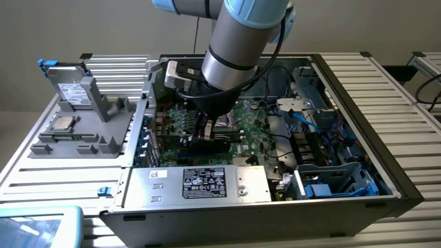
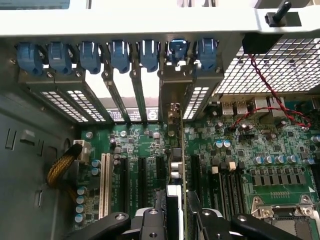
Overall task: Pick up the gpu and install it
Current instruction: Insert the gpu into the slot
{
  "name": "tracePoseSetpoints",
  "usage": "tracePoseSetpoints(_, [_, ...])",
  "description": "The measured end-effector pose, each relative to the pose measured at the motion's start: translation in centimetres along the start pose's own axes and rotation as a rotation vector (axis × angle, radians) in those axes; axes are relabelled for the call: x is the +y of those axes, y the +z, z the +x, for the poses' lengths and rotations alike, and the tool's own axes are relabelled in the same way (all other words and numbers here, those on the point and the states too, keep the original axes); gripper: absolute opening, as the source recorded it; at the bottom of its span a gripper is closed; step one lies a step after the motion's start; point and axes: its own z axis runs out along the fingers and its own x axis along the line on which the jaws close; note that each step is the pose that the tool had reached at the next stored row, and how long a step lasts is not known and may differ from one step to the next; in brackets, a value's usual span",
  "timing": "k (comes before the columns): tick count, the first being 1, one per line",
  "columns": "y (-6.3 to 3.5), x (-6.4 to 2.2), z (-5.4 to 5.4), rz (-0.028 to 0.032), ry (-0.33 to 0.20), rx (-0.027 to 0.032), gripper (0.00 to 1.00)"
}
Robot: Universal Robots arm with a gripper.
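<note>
1. Claw (image 2: 176,222) clamped on the gpu (image 2: 175,167), down inside the open PC case (image 1: 241,225).
2. gpu stands on edge over the motherboard (image 2: 240,150) expansion slots, with its bracket end at the rear slot covers (image 2: 65,95).
3. Blue retention clips (image 2: 140,52) line the rear wall beyond.

No wording could be read anywhere. The black label (image 1: 204,182) on the silver power supply (image 1: 251,187) carried white print and small logos too fine to make out. The white label (image 1: 71,93) on the upright drive (image 1: 84,87) showed only faint grey marks.
</note>
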Motion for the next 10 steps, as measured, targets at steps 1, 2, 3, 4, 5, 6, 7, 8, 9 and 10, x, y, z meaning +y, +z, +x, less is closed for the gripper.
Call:
tracePoseSetpoints(1, [0.0,0.01,0.0,0.0008,0.0,0.0001,0.28])
tracePoseSetpoints(2, [0.01,0.01,0.0,0.0011,0.0,0.0001,0.28])
tracePoseSetpoints(3, [0.0,0.02,0.0,0.0015,0.0,0.0005,0.28])
tracePoseSetpoints(4, [0.0,0.03,0.0,0.0054,0.0,0.0017,0.28])
tracePoseSetpoints(5, [-0.02,0.05,0.0,0.0184,0.0,0.0029,0.28])
tracePoseSetpoints(6, [-0.01,0.06,0.0,0.0363,-0.002,0.0028,0.28])
tracePoseSetpoints(7, [0.01,0.09,0.0,0.0535,-0.002,0.0025,0.28])
tracePoseSetpoints(8, [0.02,0.08,-0.01,0.0647,-0.003,0.0028,0.28])
tracePoseSetpoints(9, [0.03,0.08,-0.01,0.068,-0.003,0.0035,0.28])
tracePoseSetpoints(10, [0.02,0.08,0.0,0.0687,-0.003,0.0041,0.28])
